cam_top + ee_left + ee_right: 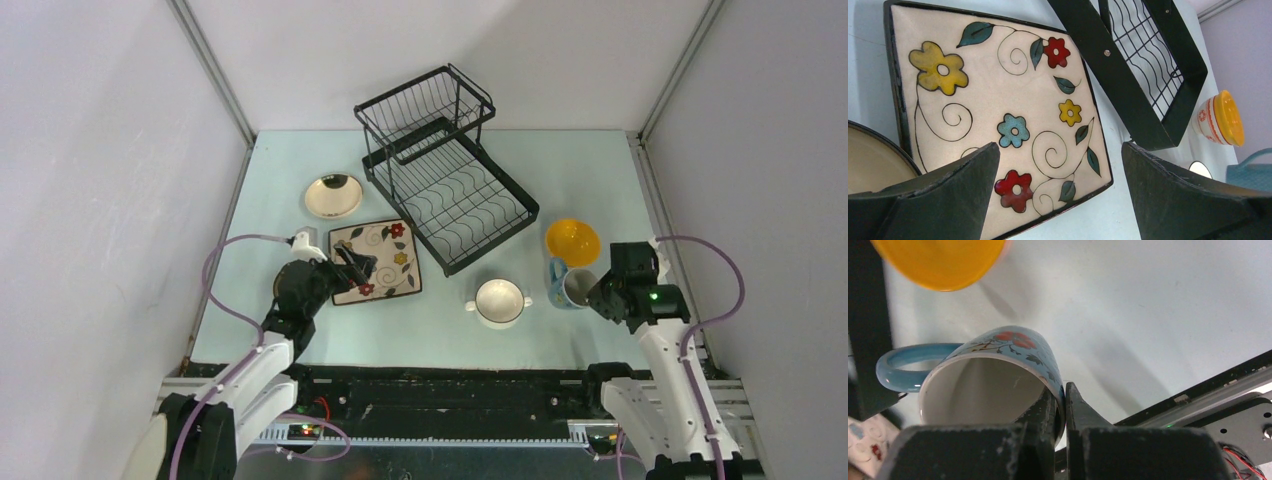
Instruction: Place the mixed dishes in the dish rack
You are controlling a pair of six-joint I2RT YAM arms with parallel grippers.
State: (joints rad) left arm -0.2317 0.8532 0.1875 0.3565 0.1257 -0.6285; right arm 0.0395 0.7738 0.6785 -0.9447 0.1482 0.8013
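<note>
Right hand (1064,405): clenched on the wall of the blue mug (993,375), one finger inside the mouth, the other outside against the painted side.
Blue mug: at the right of the worktop (420,330), mouth up, just beside the yellow bowl (572,241); whether lifted or resting, cannot tell.
Handle: opposite the gripped wall, turned toward the left and the rack side.
Left hand (1060,150): released, fingers spread wide, over the left part of the square cream floral plate (998,110), grasping nothing.
Dish rack (440,175): farther out and to the left of the mug; long lower tray running diagonally from far-left to near-right, raised basket at its far end.
Deciding relation: near-right end of the tray closest to the mug; right arm clearly nearer the mug, left arm nearer the plate.
Step in hand: probably the pick of the mug.
Next move, as judged: straight up, clear of the yellow bowl, then far-left toward the rack.
Risk: thin off-centre pinch on one wall, so possible tilting or slipping during the carry.
Left to load: white two-handled cup (498,301), round cream plate (333,195), both on the worktop; none of the dishes in the rack yet.
</note>
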